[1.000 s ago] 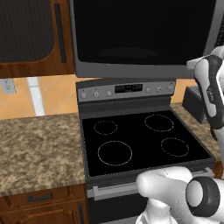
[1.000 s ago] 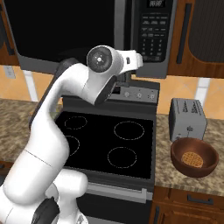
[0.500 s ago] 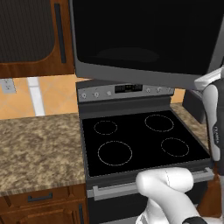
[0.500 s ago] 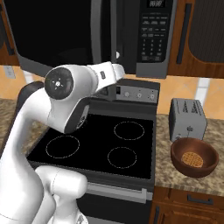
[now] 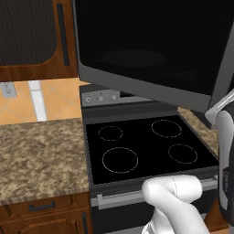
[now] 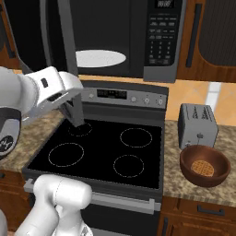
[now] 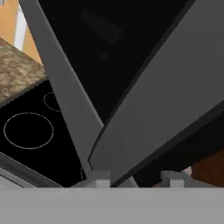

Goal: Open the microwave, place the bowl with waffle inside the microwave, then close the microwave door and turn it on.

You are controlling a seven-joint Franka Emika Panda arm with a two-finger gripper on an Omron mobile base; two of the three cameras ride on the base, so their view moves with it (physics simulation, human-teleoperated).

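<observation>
The microwave (image 6: 138, 37) hangs over the stove with its keypad (image 6: 161, 37) on the right and a white turntable (image 6: 100, 58) showing inside. The microwave door (image 6: 55, 41) stands swung wide to the left; in the left base view the microwave door (image 5: 146, 50) spans the top. My arm (image 6: 50, 90) reaches to the door's lower edge. In the hand view my gripper (image 7: 138, 178) sits right under the door's grey edge (image 7: 175, 87), fingertips apart and holding nothing. The brown bowl (image 6: 205, 165) with a waffle (image 6: 204, 167) rests on the right counter.
A grey toaster (image 6: 197, 125) stands just behind the bowl. The black stovetop (image 6: 106, 147) lies below the microwave. Granite counter (image 5: 41, 155) runs left of the stove, with brown cabinets (image 5: 32, 41) above it.
The microwave door has swung from nearly shut to wide open, baring the turntable. My arm has followed it leftward and lower in the right base view. The fingertips have drawn somewhat closer.
</observation>
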